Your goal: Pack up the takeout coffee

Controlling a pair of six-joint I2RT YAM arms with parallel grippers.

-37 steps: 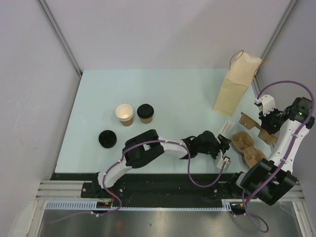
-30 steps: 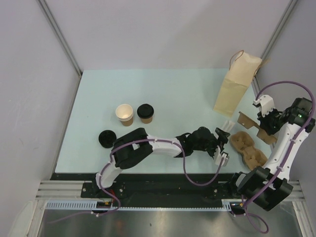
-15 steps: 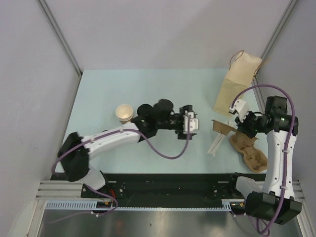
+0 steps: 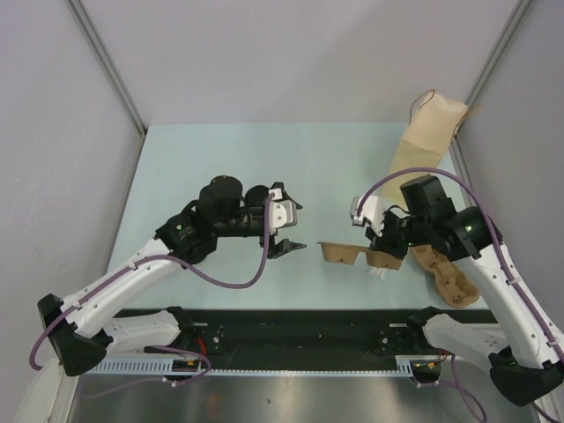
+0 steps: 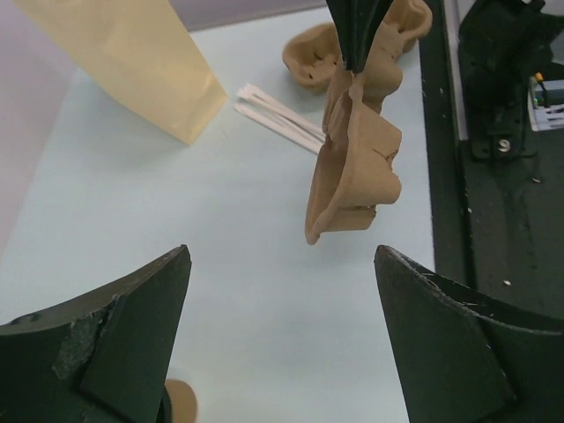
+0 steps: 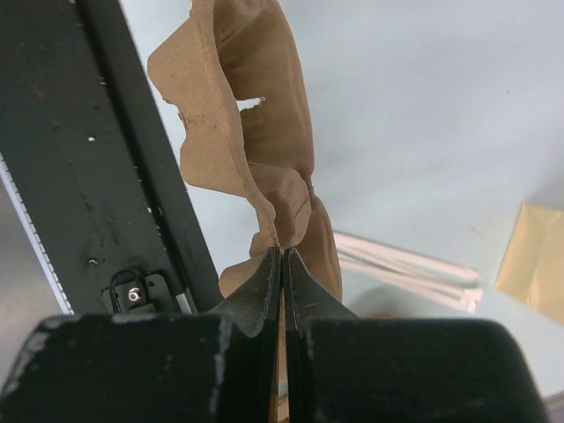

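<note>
Left gripper (image 4: pixel 286 223): spread wide, empty, above worktop (image 4: pixel 176 159) middle. Right gripper (image 4: pixel 379 248): pinching tray (image 4: pixel 342 254) edge, near front edge. Cups: hidden under left arm in top view, place cannot tell.

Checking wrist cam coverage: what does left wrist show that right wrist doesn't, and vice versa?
Left wrist only: the left pincer, open with nothing between its fingers, and a second pulp tray lying beyond the held one. Also left wrist only: a small tag marked 6 on the black base rail. Both: the right pincer shut on the rim of the held pulp tray, the white sticks, and the paper bag, of which the right wrist view catches just a corner.
</note>
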